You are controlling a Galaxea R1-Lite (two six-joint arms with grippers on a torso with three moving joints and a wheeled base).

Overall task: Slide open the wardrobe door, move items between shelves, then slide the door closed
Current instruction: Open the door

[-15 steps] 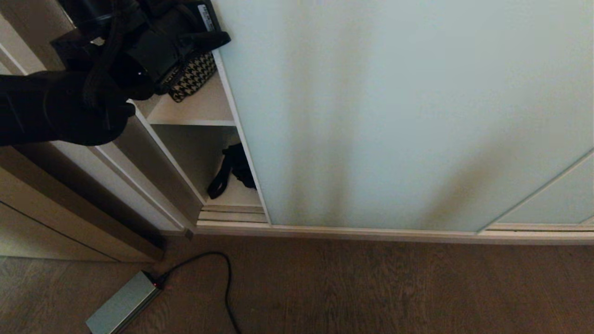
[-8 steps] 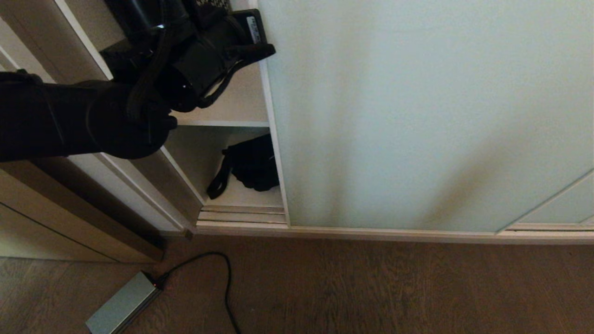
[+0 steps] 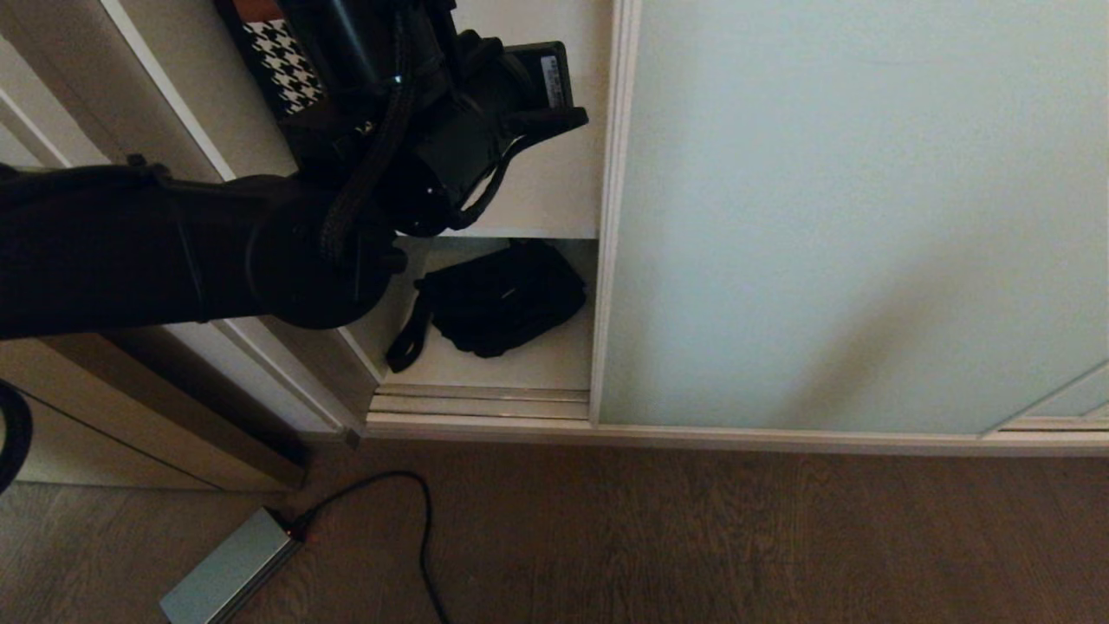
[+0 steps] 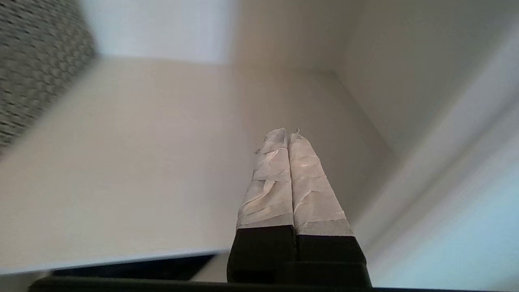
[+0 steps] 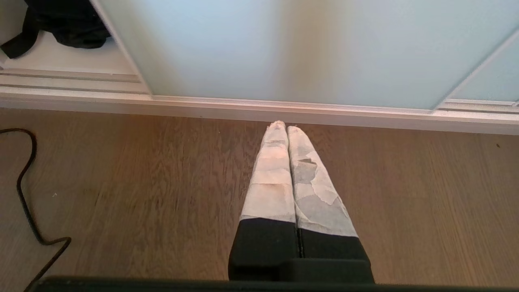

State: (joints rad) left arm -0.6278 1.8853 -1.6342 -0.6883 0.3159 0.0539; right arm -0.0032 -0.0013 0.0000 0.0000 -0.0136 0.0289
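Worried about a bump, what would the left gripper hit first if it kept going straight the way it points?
Probably the white back wall of the cupboard. The shut left gripper points over the bare shelf, though depth is unclear.

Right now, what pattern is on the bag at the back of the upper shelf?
Black-and-white houndstooth on the bag; the head view shows it best.

The houndstooth bag [image 3: 290, 56] is mostly hidden behind the left arm [image 3: 173, 251].

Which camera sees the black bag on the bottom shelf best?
The head view: the black bag lies whole on the bottom shelf. The right wrist view catches only part of it at the picture's edge; the left wrist view shows only a dark sliver.
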